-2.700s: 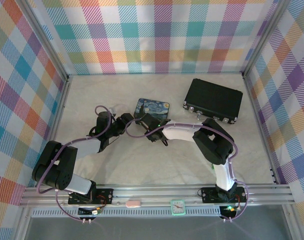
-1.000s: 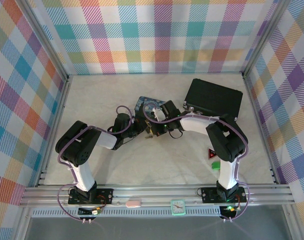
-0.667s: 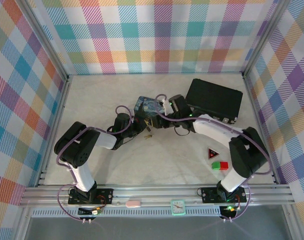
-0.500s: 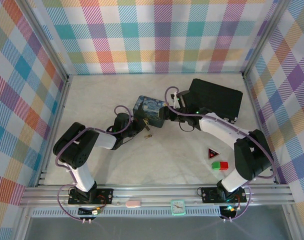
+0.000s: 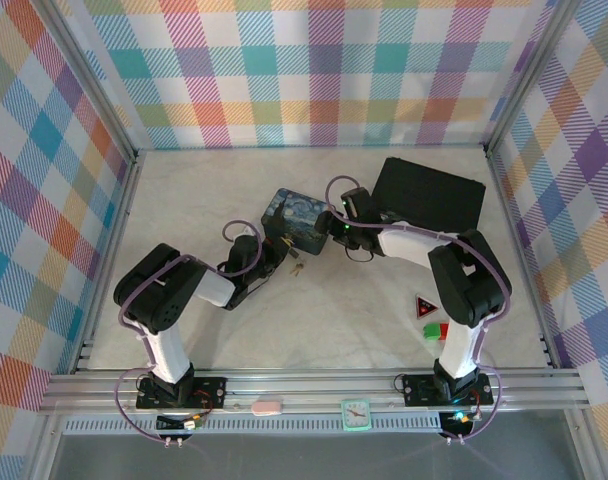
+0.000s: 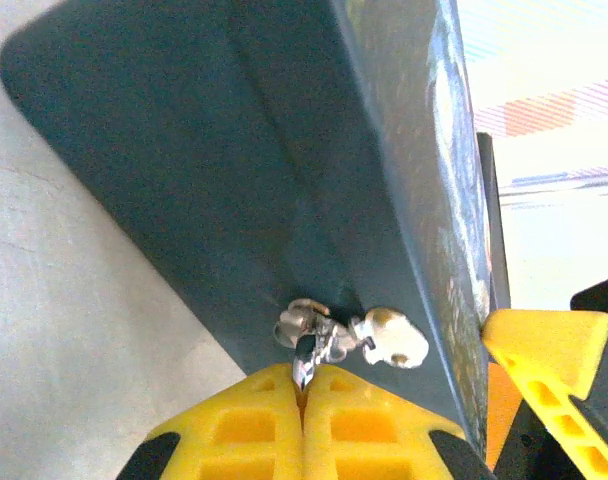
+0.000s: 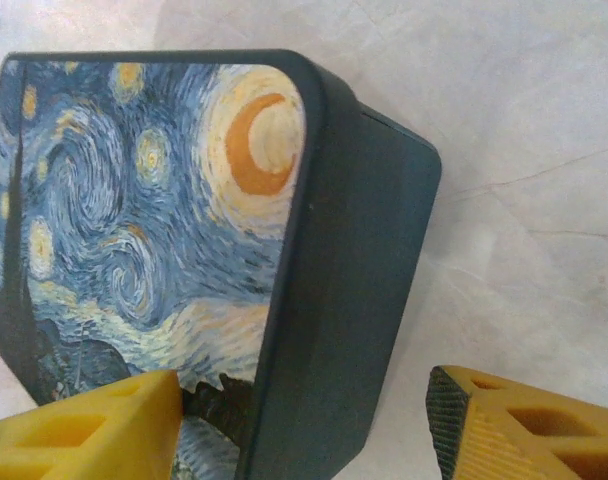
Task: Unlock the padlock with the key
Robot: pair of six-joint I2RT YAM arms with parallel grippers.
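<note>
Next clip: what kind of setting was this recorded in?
Probably a lab robot test cell rather than a home. Plaid fabric walls on an aluminium frame enclose a pale tabletop, and props like a painted tin and a black case are scattered on it.

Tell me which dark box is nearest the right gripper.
The blue tin painted with a swirling night sky, not the flat black case with silver latches.

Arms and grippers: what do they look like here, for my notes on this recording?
Both the left arm and right arm have black joint housings, white link sections and a purple cable looping along them. The left gripper and right gripper carry bright yellow block fingers with rectangular recesses.
</note>
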